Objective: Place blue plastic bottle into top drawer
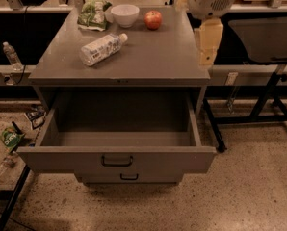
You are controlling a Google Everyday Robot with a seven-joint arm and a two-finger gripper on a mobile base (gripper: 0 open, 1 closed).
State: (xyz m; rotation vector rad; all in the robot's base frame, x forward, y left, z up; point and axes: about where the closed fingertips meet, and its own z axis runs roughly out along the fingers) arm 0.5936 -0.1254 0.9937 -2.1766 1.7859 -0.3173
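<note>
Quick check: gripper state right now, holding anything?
Gripper: open or closed cannot be told; it hangs at the right edge of the cabinet top, well apart from the blue plastic bottle lying there.

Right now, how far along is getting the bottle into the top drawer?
Done: the top drawer is pulled out and looks empty, ready to receive. In hand: nothing; the gripper hangs over the right edge of the cabinet top, well apart from the bottle. Left: the bottle lies on its side on the cabinet top, so grasping, carrying and placing it are all to come.
</note>
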